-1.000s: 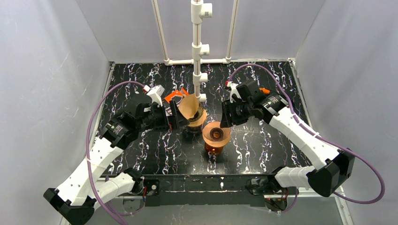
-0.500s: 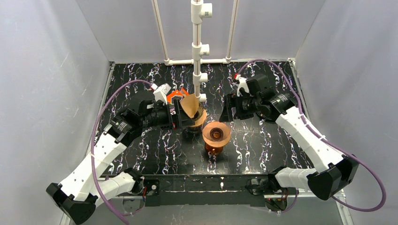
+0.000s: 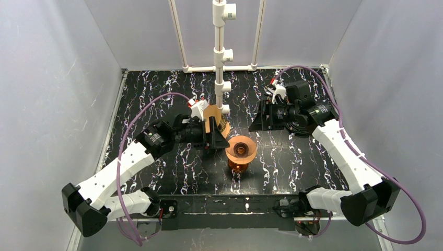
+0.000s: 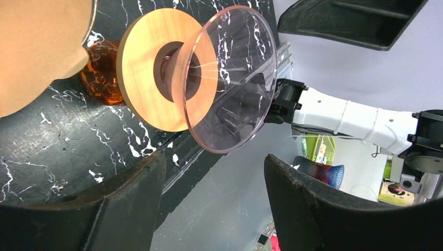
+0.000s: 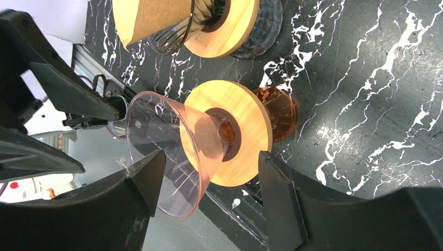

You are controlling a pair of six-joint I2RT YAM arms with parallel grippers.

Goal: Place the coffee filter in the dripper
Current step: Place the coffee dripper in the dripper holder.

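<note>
The brown paper coffee filter stands in a clear dripper with a wooden collar at the table's middle; in the right wrist view the coffee filter pokes out of that clear dripper. Just in front, an amber-tinted dripper sits unfilled on an amber glass base. My left gripper is open beside the filter's dripper, nothing between its fingers; the left wrist view has the filter outside its jaws and the amber dripper ahead. My right gripper is open, behind and right of the amber dripper.
A white pipe stand rises behind the drippers. An orange object lies partly hidden behind my left wrist. Grey walls enclose the black marbled table on three sides.
My left arm has swung right, its gripper sliding along the filter's dripper with jaws narrowing. My right gripper has drawn back up and right from the amber dripper and stands wider.
</note>
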